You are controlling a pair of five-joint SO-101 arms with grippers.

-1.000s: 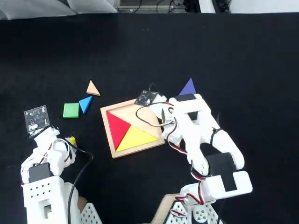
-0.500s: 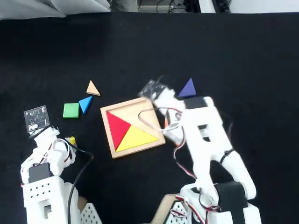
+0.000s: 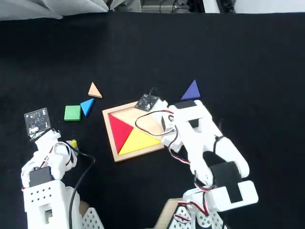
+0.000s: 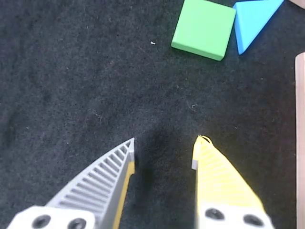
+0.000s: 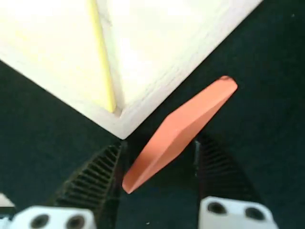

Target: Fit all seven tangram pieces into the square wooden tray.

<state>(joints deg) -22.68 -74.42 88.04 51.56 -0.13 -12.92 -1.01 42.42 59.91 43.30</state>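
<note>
My right gripper [image 5: 157,144] is open around the orange piece [image 5: 190,119] — its long axis is slanting away, just outside the tray [image 5: 167,81] corner.

On the black-clothed table [image 3: 248,57], near the middle: a square wooden tray [image 3: 109,135], turned slightly. Off to one side, apart from its rim: a green square [image 3: 72,113] with a light blue triangle [image 3: 87,106] just beside. A little farther back: a tan triangle [image 3: 94,90]. Beyond the tray on the other side: a dark blue triangle [image 3: 192,89]. Hard by one tray corner: an orange piece [image 5: 178,133], tilted on edge; cannot tell whether resting on the cloth.
</note>
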